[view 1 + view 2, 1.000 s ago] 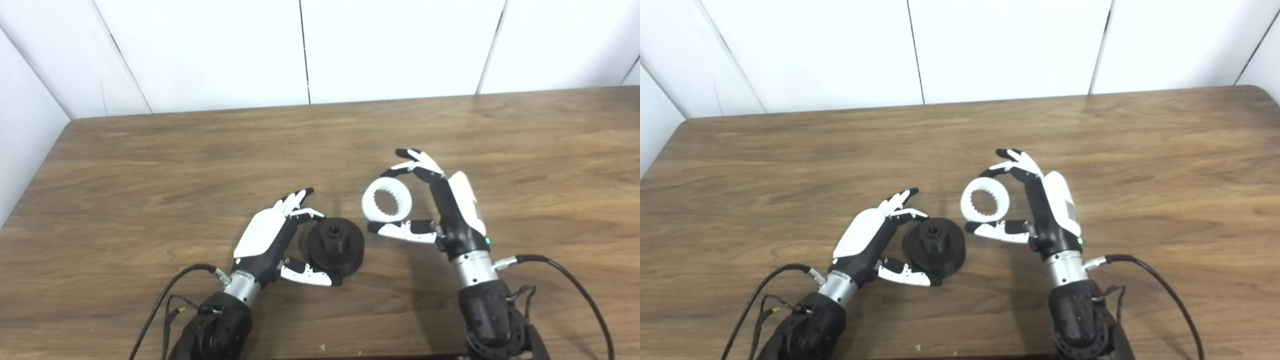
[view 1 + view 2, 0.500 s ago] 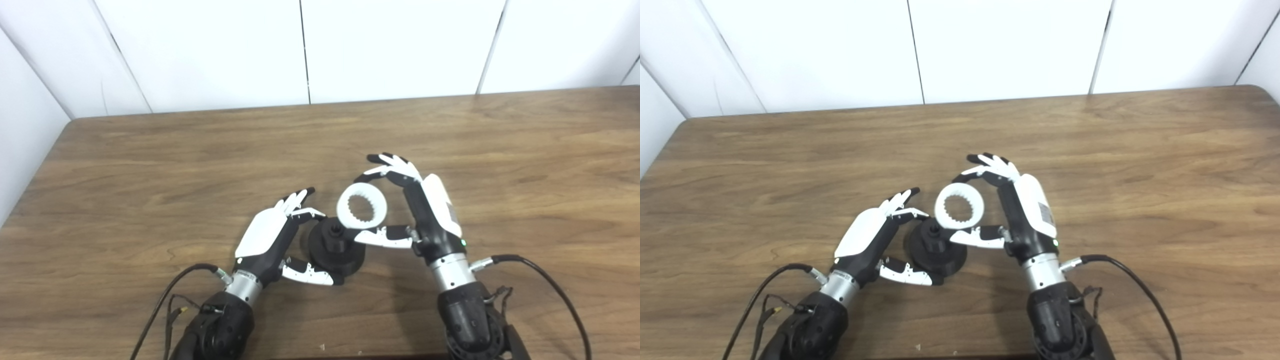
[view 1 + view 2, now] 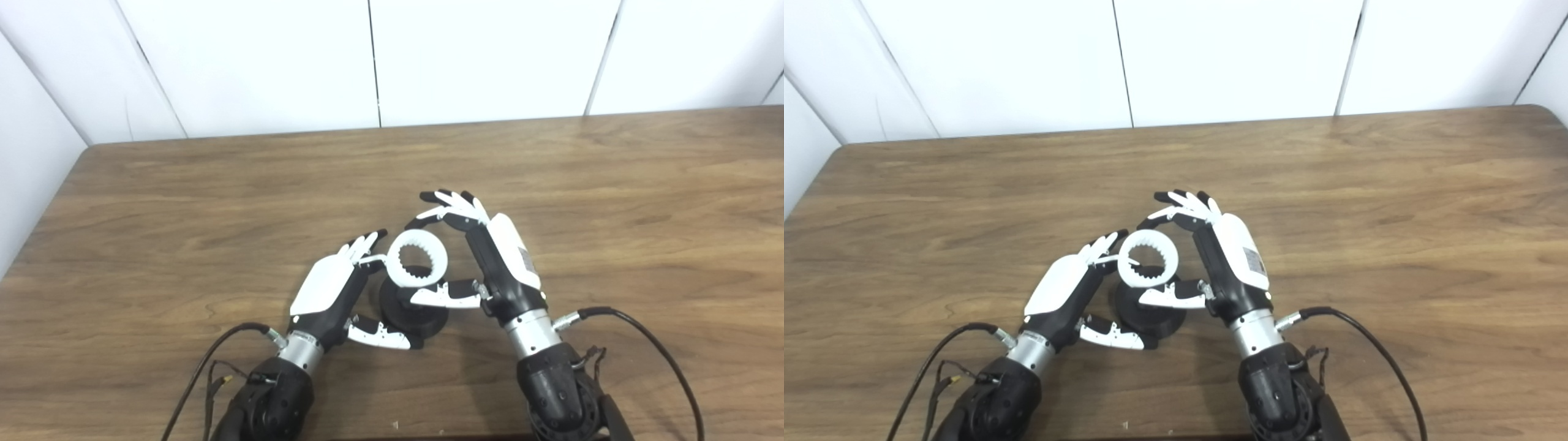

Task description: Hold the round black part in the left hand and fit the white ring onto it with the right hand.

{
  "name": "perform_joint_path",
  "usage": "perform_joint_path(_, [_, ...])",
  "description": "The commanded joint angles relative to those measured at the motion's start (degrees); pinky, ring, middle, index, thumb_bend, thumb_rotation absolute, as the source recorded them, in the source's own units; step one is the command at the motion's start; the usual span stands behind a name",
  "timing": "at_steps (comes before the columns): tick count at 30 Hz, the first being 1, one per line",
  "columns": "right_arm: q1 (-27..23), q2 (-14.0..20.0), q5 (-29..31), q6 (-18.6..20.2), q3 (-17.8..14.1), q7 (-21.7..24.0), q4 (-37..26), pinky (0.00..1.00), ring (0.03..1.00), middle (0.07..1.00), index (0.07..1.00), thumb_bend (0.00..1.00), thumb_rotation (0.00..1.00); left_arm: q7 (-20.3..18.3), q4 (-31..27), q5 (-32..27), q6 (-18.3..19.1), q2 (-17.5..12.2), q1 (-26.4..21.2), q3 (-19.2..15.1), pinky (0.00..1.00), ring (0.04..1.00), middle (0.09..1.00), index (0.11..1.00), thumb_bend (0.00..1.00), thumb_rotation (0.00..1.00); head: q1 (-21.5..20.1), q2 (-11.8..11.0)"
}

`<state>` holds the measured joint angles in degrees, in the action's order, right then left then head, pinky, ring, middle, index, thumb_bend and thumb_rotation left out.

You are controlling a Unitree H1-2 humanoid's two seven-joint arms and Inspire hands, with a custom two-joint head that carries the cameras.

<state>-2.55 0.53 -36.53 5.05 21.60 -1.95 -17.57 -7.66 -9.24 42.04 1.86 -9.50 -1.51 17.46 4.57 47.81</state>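
Near the table's (image 3: 184, 202) front edge, the left hand (image 3: 331, 291) is gripping the round black part (image 3: 411, 312), resting on the wood, while the right hand (image 3: 490, 257) is pinching the toothed white ring (image 3: 417, 265) directly above its hub; seating it is not yet done.

White ring (image 3: 418, 266), black round part (image 3: 411, 313), black-and-white hands, brown wood-grain table (image 3: 184, 202), white wall (image 3: 478, 55).

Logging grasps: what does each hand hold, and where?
Right hand: white ring, pinched across its outer rim. Left hand: round black part, gripped at its side.
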Motion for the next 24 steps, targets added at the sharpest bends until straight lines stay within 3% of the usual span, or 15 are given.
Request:
perform_joint_path(1, [-1.5, -1.1, -0.2, -2.0, 0.3, 0.1, -1.0, 1.00, 0.914, 0.853, 0.482, 0.52, 0.14, 0.8, -1.3, 0.4, -0.3, 0.0, -1.3, 0.0, 1.00, 1.000, 1.000, 0.613, 0.94, 0.37, 0.1, 0.1])
perform_joint_path(24, [0.5, 1.4, 0.2, -2.1, -0.7, 1.5, -1.6, 1.00, 0.914, 0.857, 0.483, 0.52, 0.14, -0.3, -2.5, -0.2, 1.0, -0.3, -1.2, -0.5, 1.00, 1.000, 1.000, 0.609, 0.94, 0.37, -0.6, 1.2])
